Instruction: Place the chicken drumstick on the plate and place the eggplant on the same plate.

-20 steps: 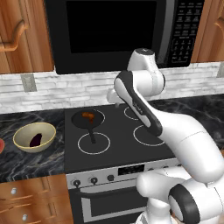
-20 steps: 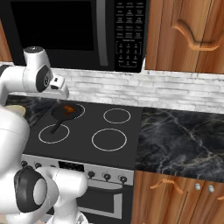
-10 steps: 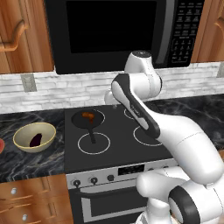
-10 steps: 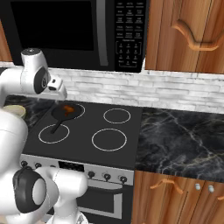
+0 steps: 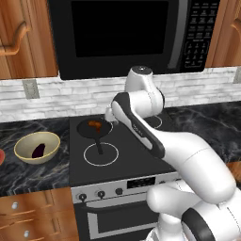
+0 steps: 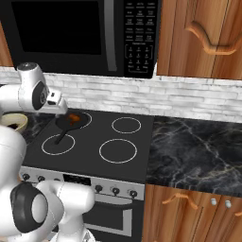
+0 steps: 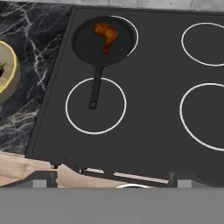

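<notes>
The chicken drumstick [image 7: 106, 35], glossy orange-brown, lies in a black frying pan [image 7: 83, 41] on the stove's back left burner. It also shows in the pan in both base views [image 5: 94, 124] [image 6: 73, 117]. The eggplant [image 5: 39, 150], dark purple, rests inside a tan-yellow bowl [image 5: 23, 143] on the counter left of the stove. The plate [image 5: 1, 157] is a red-orange sliver at the picture's left edge. My gripper [image 7: 113, 180] hovers above the stove near the pan [image 5: 109, 115], open and empty, its fingertips [image 7: 42, 178] wide apart.
The pan's long handle [image 7: 94, 89] reaches over the front left burner ring. The bowl's rim [image 7: 8, 70] sits at the hand view's left edge. A microwave [image 5: 122, 33] hangs over the stove. Dark marble counter [image 6: 194, 151] runs to the right.
The arm has swung a little to the left, bringing the hand closer over the pan. The jaws stay wide. Drumstick, pan and bowl have not moved.
</notes>
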Controlling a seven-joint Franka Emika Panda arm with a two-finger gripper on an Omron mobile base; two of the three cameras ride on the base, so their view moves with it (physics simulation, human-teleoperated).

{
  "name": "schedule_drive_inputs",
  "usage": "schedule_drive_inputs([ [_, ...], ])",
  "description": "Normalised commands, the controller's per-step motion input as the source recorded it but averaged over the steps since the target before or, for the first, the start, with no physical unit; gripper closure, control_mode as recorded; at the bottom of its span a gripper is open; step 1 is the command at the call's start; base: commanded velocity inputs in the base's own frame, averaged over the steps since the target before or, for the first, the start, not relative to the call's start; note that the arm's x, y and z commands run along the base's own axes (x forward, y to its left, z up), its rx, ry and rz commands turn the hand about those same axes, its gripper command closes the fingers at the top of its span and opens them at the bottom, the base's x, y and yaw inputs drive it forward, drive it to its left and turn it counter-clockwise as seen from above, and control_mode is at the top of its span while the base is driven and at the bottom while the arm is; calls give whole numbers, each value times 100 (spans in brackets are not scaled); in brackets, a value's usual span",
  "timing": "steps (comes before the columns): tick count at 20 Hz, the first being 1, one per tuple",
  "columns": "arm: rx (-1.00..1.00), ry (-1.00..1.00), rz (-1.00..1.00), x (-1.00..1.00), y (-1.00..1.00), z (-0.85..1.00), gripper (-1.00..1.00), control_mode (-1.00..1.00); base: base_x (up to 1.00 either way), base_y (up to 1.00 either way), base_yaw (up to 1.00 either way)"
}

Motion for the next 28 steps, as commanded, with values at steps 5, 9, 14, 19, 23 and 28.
schedule_drive_inputs([
  [5,-1,-1,2,23,9,-35,-100,-100,0,0,0],
  [9,0,-2,6,33,12,-24,-100,-100,0,0,0],
  [14,0,-11,6,36,19,-23,-100,-100,0,0,0],
  [19,0,-12,1,37,4,-22,-100,-100,0,0,0],
  [23,0,-2,0,37,0,-18,-100,-100,0,0,0],
  [28,0,0,0,41,0,-6,-100,-100,0,0,0],
])
